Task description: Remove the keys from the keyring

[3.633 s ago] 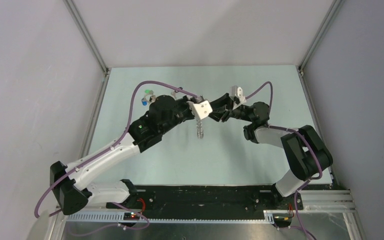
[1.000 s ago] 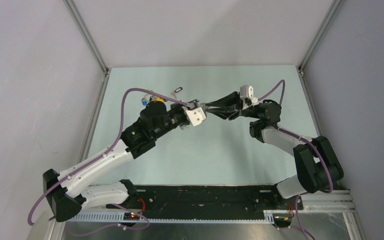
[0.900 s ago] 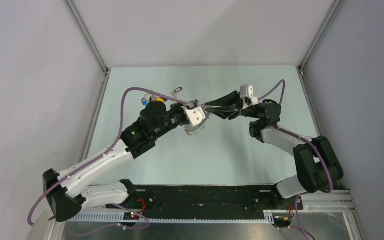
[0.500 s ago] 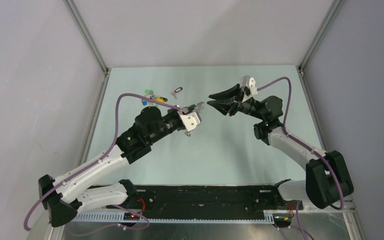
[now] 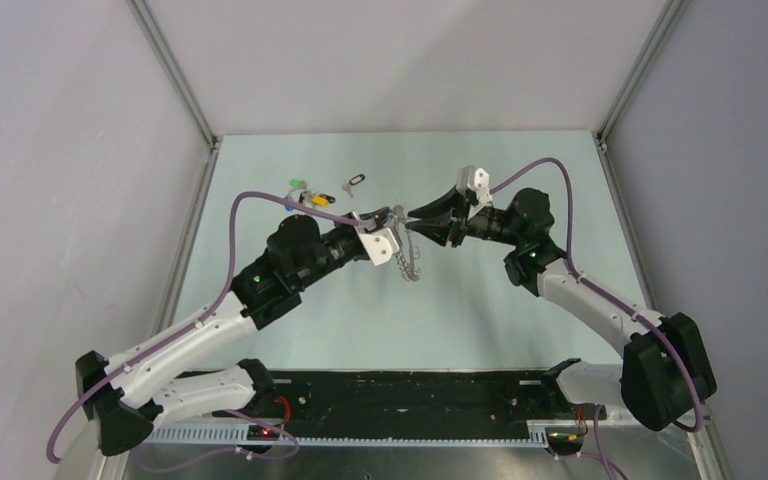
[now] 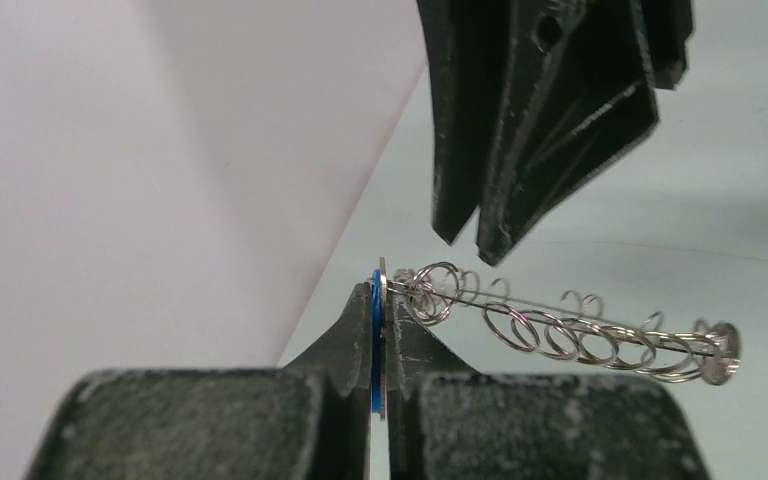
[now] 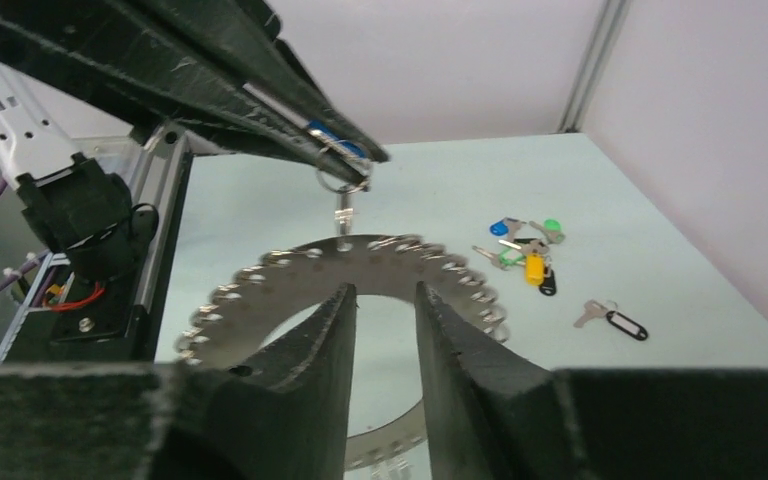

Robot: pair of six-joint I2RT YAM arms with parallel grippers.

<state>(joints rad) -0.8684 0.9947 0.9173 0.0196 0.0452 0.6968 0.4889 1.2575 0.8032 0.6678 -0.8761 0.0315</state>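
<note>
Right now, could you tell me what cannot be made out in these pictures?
Right wrist view: near arc of the keyring mostly hidden behind the right gripper.
Top view: the blue-backed metal piece in the left gripper is too small to identify.
Left wrist view: right gripper cut off by the top edge; keyring's far end blurred.
</note>
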